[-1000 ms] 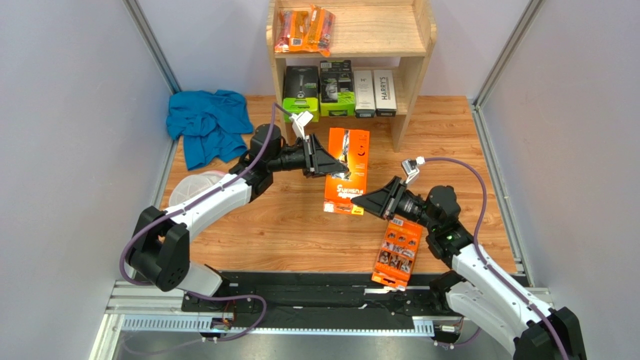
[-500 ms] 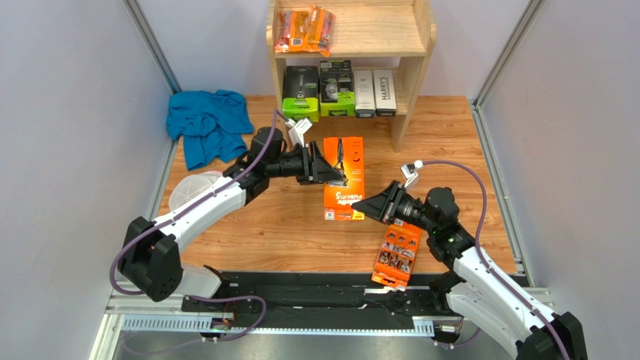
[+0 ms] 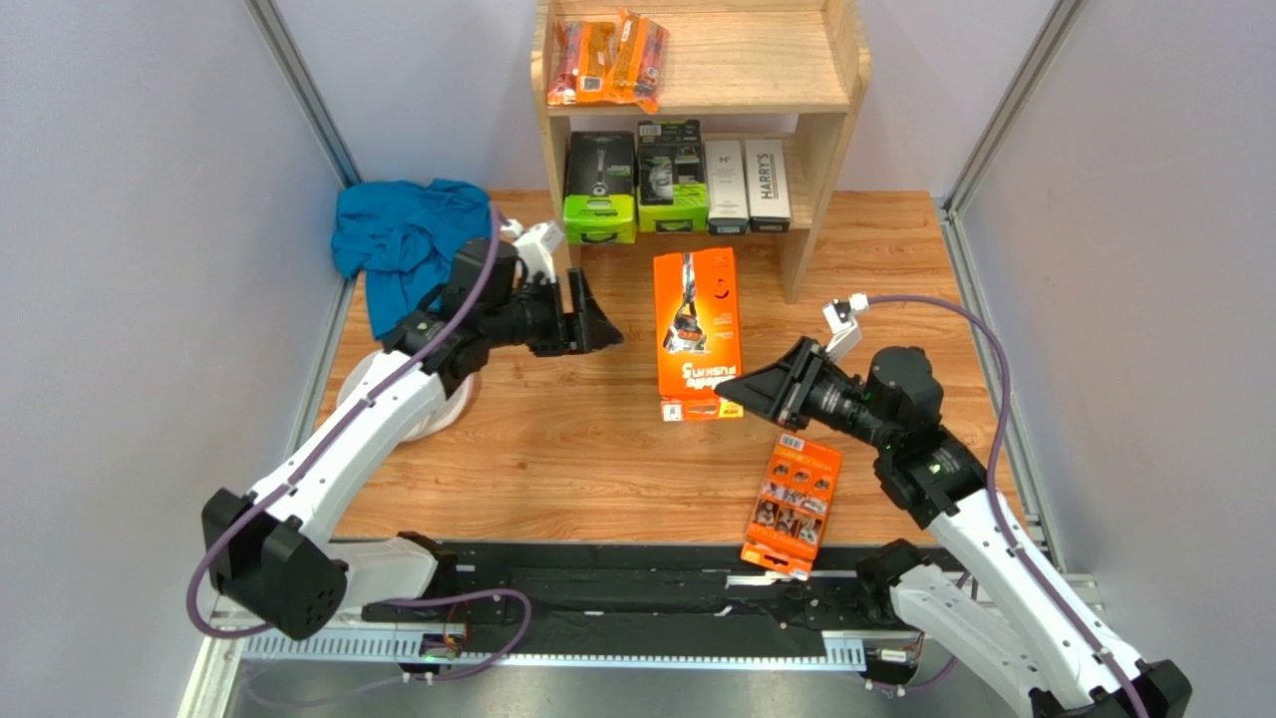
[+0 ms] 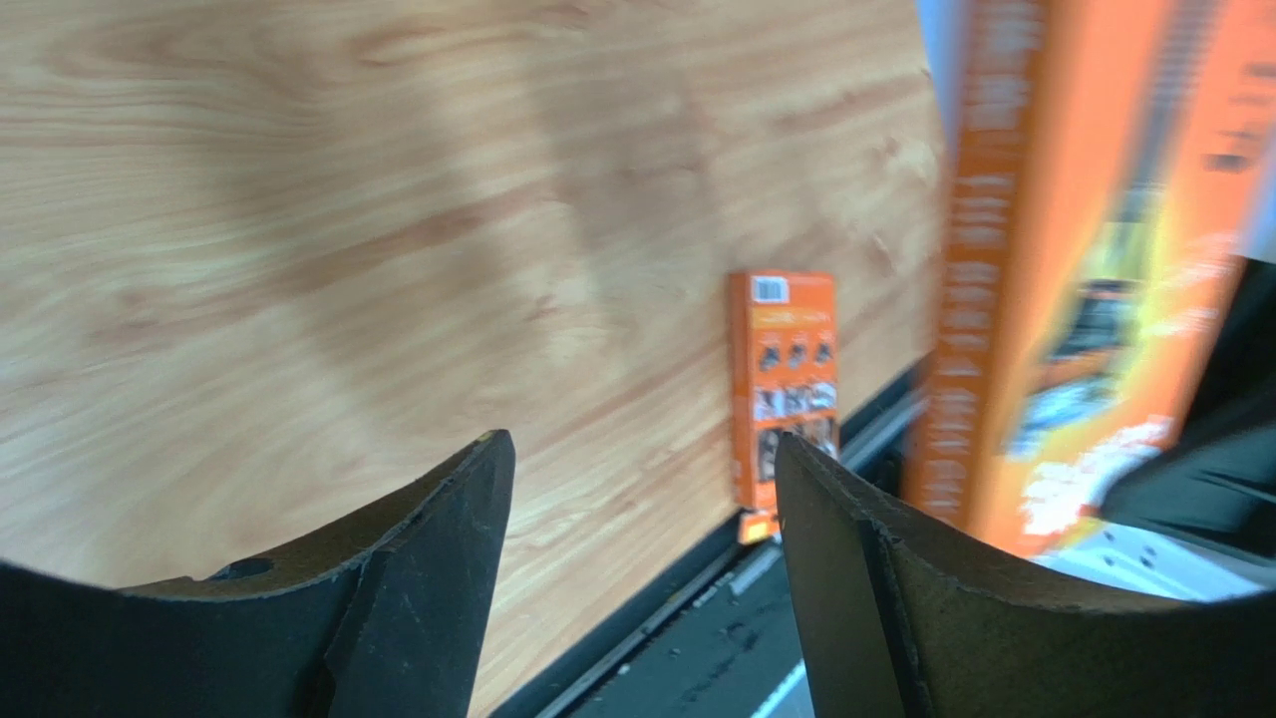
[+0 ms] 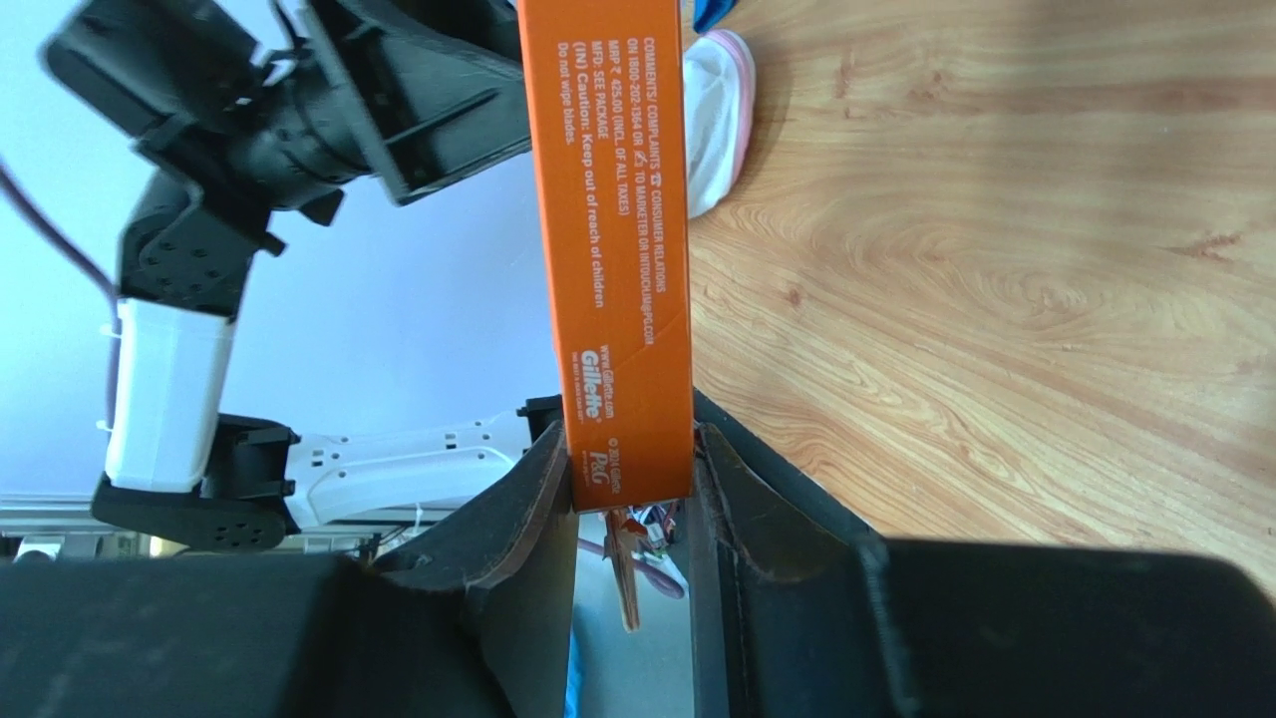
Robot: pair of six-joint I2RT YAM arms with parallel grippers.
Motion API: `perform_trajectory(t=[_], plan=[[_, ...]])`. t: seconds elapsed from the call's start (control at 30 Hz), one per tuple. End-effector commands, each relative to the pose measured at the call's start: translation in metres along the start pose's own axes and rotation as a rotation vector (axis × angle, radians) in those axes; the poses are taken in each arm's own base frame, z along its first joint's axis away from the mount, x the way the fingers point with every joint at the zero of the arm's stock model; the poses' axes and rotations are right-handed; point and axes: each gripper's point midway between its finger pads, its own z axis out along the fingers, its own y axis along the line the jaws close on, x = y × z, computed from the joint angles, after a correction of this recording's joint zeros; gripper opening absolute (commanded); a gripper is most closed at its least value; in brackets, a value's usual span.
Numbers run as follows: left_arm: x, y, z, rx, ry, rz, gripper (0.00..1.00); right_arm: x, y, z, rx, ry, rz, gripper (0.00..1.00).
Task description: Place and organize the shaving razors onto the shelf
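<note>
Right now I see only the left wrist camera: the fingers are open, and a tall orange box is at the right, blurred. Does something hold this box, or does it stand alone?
Observer: Something holds it. The right gripper is shut on the orange box, pinching its near end.
Operator: Thank you. Where is the shelf from this box?
Observer: The shelf stands just behind the box, at the far side of the table.
Operator: What is on its lower level?
Observer: Two green packs and two white boxes stand there side by side.
</note>
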Motion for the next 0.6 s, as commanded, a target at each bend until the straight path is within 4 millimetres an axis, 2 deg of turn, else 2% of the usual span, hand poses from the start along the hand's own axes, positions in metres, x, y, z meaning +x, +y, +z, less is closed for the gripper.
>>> perform_trajectory(t=[0.0,0.17,0.2,0.27,0.3,0.33,0.4,0.43,0.47,0.57], plan=[[0.001,0.026,-0.030,-0.077,-0.050,0.012,0.75,-0.027,0.048,-0.010,-0.048,-0.050,-0.114,0.00],[0.016,0.040,-0.041,-0.135,-0.022,0.045,0.76,-0.052,0.083,-0.008,-0.063,-0.072,-0.170,0.00],[0.019,0.041,-0.041,-0.136,-0.016,0.046,0.76,-0.063,0.105,-0.012,-0.090,-0.095,-0.219,0.00],[0.027,0.045,-0.040,-0.139,0.002,0.039,0.76,-0.074,0.106,-0.001,-0.055,-0.083,-0.221,0.00],[0.030,0.047,-0.039,-0.138,0.004,0.035,0.76,-0.081,0.115,0.000,-0.059,-0.090,-0.233,0.00],[0.033,0.047,-0.039,-0.136,0.009,0.027,0.76,-0.094,0.127,0.006,-0.065,-0.099,-0.246,0.00],[0.043,0.051,-0.037,-0.129,0.032,0.015,0.76,-0.107,0.140,0.009,-0.073,-0.099,-0.261,0.00],[0.046,0.051,-0.038,-0.128,0.034,0.007,0.76,-0.120,0.156,0.005,-0.085,-0.127,-0.270,0.00],[0.052,0.055,-0.038,-0.134,0.042,0.001,0.76,-0.129,0.155,0.013,-0.077,-0.122,-0.262,0.00],[0.062,0.058,-0.040,-0.131,0.038,-0.009,0.76,-0.160,0.171,0.020,-0.091,-0.158,-0.265,0.00]])
